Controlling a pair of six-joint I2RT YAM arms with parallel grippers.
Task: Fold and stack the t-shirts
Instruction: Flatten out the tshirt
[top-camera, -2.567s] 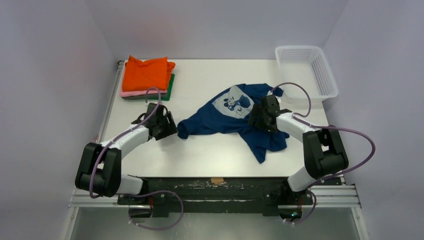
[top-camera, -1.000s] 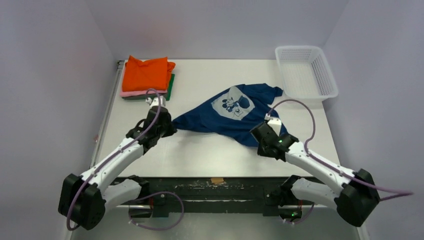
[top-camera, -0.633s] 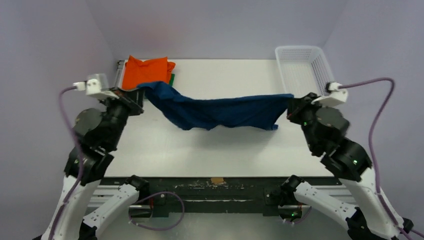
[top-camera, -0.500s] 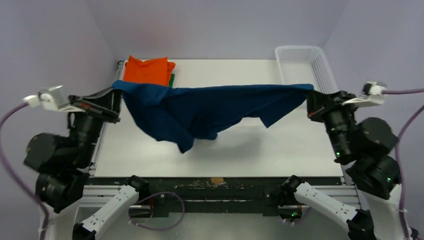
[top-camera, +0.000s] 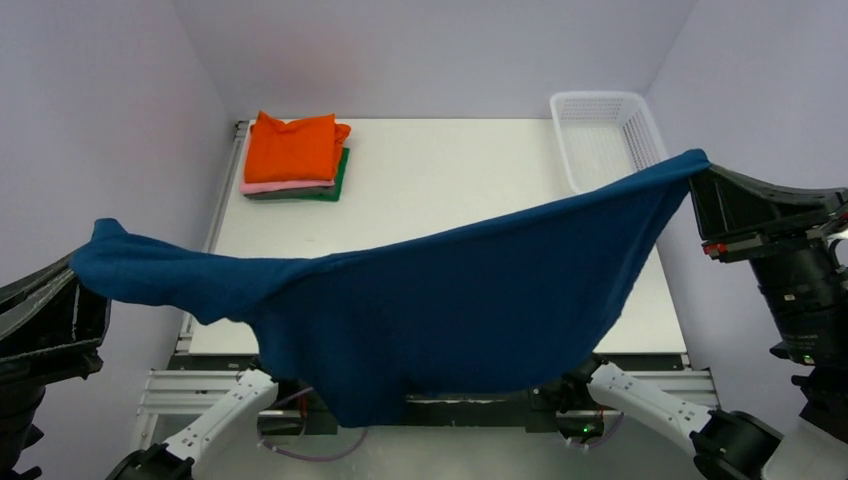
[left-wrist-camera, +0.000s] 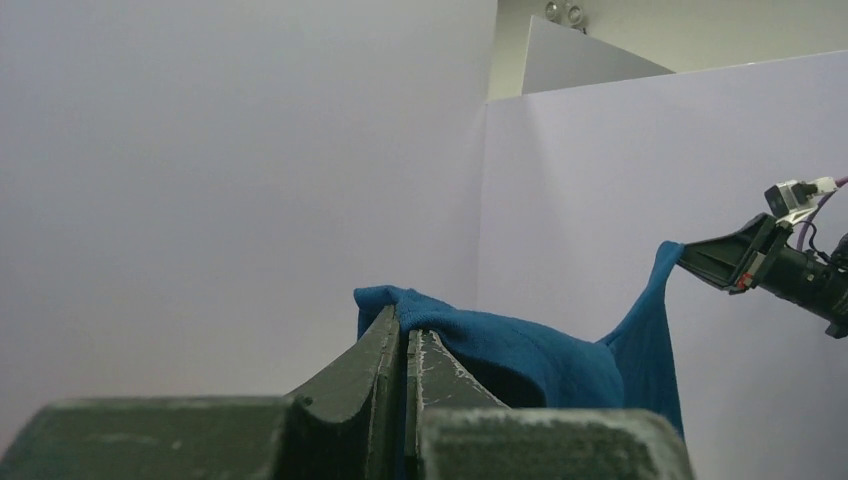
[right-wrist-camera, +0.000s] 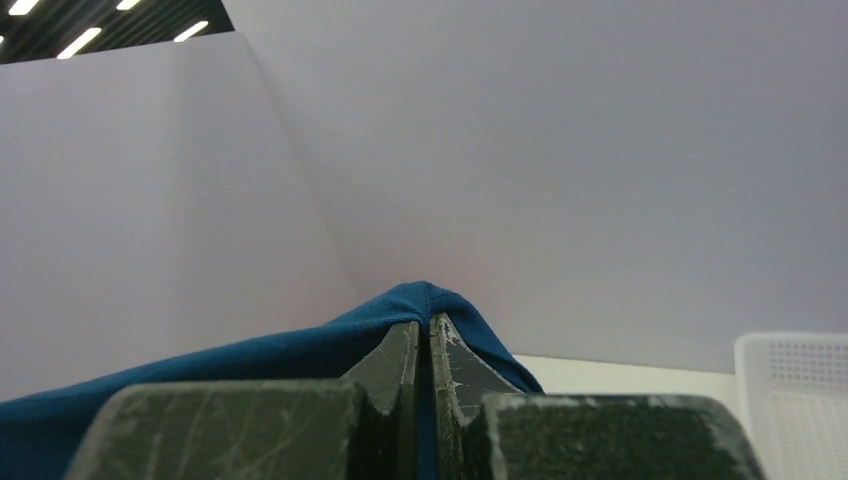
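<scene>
the left gripper (top-camera: 82, 268) sits high at the left edge of the top view. its fingers are pressed together on a bunched corner of the navy shirt (top-camera: 450, 300), and the left wrist view shows the cloth pinched right at the tips of that gripper (left-wrist-camera: 403, 338).

on the far left corner of the table (top-camera: 450, 170) lies the stack (top-camera: 295, 160), all folded flat: orange shirt (top-camera: 293, 145) on top, pink shirt (top-camera: 256, 186) under it, green shirt (top-camera: 340, 182) at the bottom.

the navy shirt hangs in the air between the two arms and seems lifted clear of the table. its upper edge is drawn into a long line, and the rest sags in a deep belly toward the near edge, dropping in front of the arm bases.

it reads as light, limp cloth with no stiffness of its own — it takes whatever shape the two holds give it. small pinches at two spread points, as here, look like the right way to carry it. a hold that shallow could slip if the arms pull it too taut. which part of the garment each side holds cannot be told.

the basket (top-camera: 600, 97) stands at the far right corner. the right gripper (top-camera: 697, 178) is clamped on the shirt's other raised corner, and the right wrist view shows cloth peaking between its closed fingers (right-wrist-camera: 402, 345).
</scene>
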